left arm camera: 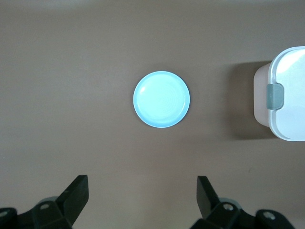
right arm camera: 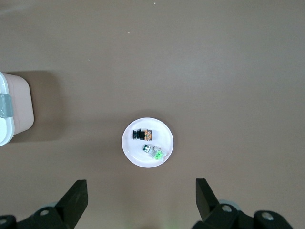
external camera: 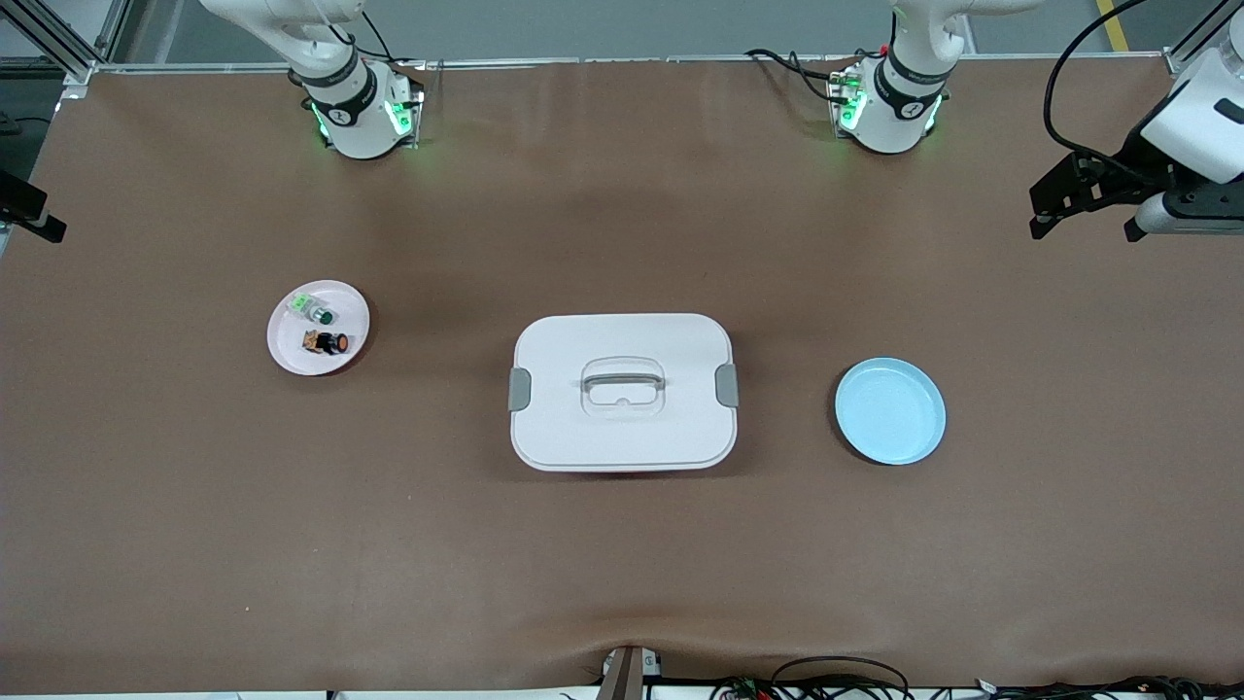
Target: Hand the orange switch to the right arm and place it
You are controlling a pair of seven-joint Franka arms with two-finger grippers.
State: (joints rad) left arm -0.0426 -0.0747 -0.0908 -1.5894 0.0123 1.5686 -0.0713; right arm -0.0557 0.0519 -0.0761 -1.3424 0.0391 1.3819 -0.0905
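Main risk: picking the wrong part. On the white plate [external camera: 292,345], orange switch [external camera: 328,342] just beside green switch [external camera: 317,312], the green one farther from the front camera; a claw closing carelessly could catch both, or nudge the small orange one off the plate's low rim. Second risk, judged from the layout: the plate sits toward the right arm's end of the bench [external camera: 622,564], while the task wants a handover to the left arm, so a long reach across the lidded white box [external camera: 622,391] could clip its handle. Third: a part this tiny may slip or twist during the pass between claws.

Orange switch lying on its side, long axis roughly along the bench's length, black end pointing toward the box, orange part toward the plate's outer edge.

Left claw [left arm camera: 142,193] wide and empty, high above the blue plate [left arm camera: 161,99]. Right claw [right arm camera: 141,194] likewise wide and empty, high above the white plate. Neither near the switch yet.
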